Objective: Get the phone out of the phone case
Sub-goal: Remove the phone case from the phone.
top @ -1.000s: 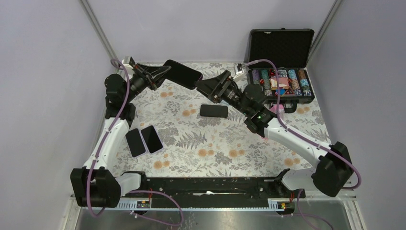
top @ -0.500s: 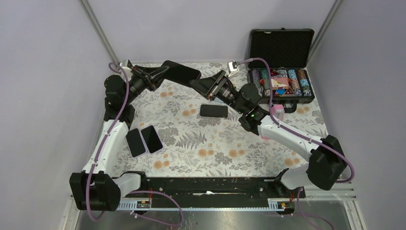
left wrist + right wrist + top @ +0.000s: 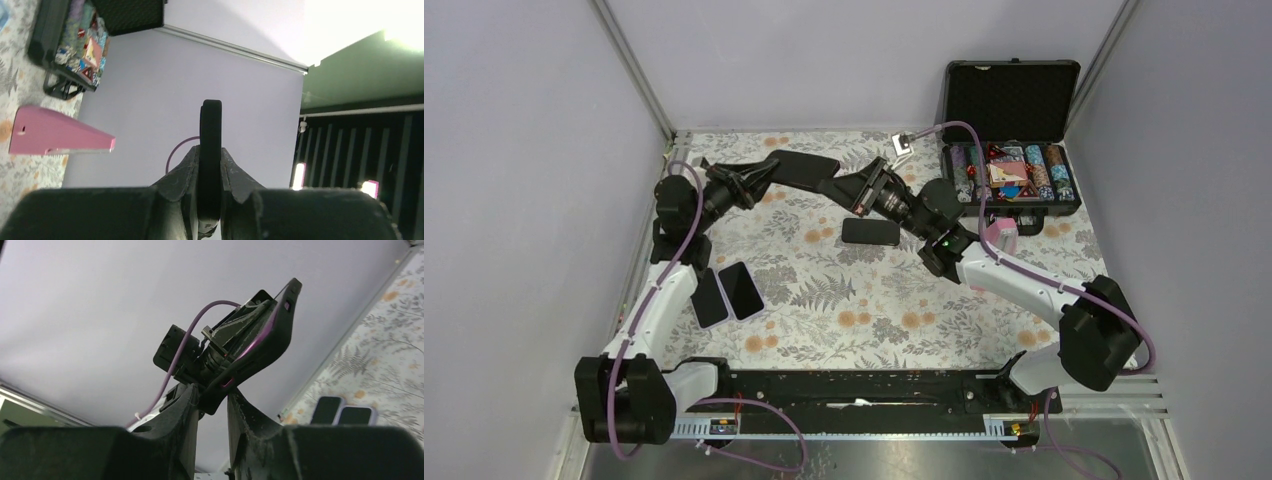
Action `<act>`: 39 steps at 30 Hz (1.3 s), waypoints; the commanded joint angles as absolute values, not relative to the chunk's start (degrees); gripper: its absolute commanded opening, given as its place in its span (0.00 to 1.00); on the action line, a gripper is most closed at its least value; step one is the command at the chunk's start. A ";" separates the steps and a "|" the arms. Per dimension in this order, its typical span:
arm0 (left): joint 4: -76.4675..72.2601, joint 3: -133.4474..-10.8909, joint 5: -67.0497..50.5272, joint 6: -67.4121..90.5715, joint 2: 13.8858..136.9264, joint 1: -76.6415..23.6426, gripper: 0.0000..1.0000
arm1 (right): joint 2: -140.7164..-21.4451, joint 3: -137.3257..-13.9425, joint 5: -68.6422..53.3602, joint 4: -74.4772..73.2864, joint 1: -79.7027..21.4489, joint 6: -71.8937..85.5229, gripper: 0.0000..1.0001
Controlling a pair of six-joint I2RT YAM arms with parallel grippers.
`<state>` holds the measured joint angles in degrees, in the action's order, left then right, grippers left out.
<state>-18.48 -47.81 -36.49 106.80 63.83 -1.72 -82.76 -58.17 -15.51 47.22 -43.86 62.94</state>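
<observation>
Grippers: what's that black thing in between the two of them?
The phone, still in its case, held in the air. The left gripper pinches one end; the right gripper has its fingers around the other. The top view shows it best.

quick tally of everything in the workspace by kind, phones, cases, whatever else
black phones lying flat on the tablecloth: 3
cased phone held up off the table: 1
open poker chip case: 1
pink object, partly hidden behind the right arm: 1
total: 6
</observation>
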 commanded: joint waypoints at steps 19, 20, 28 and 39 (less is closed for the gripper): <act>-34.25 -39.67 -43.05 130.66 62.73 -2.11 0.00 | -82.19 -57.00 -31.81 55.15 -44.18 48.50 0.00; -34.68 -39.53 -42.45 130.89 62.49 -2.11 0.00 | -82.08 -56.77 -31.21 54.66 -44.17 48.10 0.00; -40.88 -38.58 -39.78 133.52 62.04 -2.20 0.00 | -82.01 -55.71 -24.47 47.28 -42.98 51.22 0.00; -50.31 -42.81 -39.14 135.13 64.40 -2.29 0.00 | -86.85 -57.99 -20.88 30.68 -42.95 66.13 0.05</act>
<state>-36.58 -37.74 -37.28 115.83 66.22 -1.43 -82.83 -56.27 -22.96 42.41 -43.27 60.64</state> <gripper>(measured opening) 0.131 0.251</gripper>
